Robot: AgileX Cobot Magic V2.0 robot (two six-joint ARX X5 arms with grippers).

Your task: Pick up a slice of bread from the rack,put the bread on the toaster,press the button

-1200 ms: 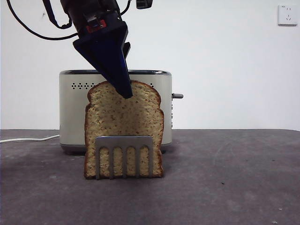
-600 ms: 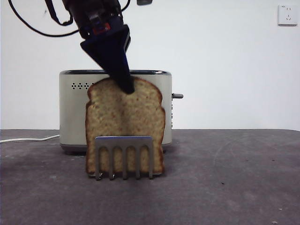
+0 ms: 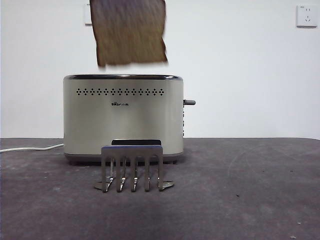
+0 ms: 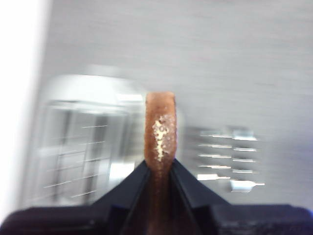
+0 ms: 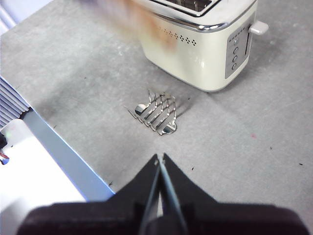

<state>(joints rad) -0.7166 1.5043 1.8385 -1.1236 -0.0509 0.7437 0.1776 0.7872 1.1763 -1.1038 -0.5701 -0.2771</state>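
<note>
A: While the left gripper (image 4: pixel 159 169) pinches the slice of bread (image 3: pixel 129 31) edge-on between its jaws, where does the toaster (image 3: pixel 123 117) lie from it?

B: Below the gripper and a little to one side. In the front view the slice hangs in the air clear above the chrome top rim, with its upper part cut off by the frame edge. The gripper itself is out of that view.

A: And the slice's long axis?

B: It hangs roughly upright, its flat face turned to the front camera, so its plane runs along the toaster's length. I judge that suits a straight lowering into a slot, once it is brought over one.

A: Can you see the slots?

B: Poorly. The left wrist picture is smeared with motion; the pale box beside the crust is probably the toaster, but I cannot tell which slot sits under the bread.

A: The rack (image 3: pixel 132 167)?

B: Bare, in front of the toaster, well below the gripper.

A: The other arm?

B: The right gripper (image 5: pixel 160 164) waits apart from the bread, jaws pressed together on nothing, looking down at the rack and the toaster's lever (image 5: pixel 257 27). By its view it seems the better placed for the lever.
</note>
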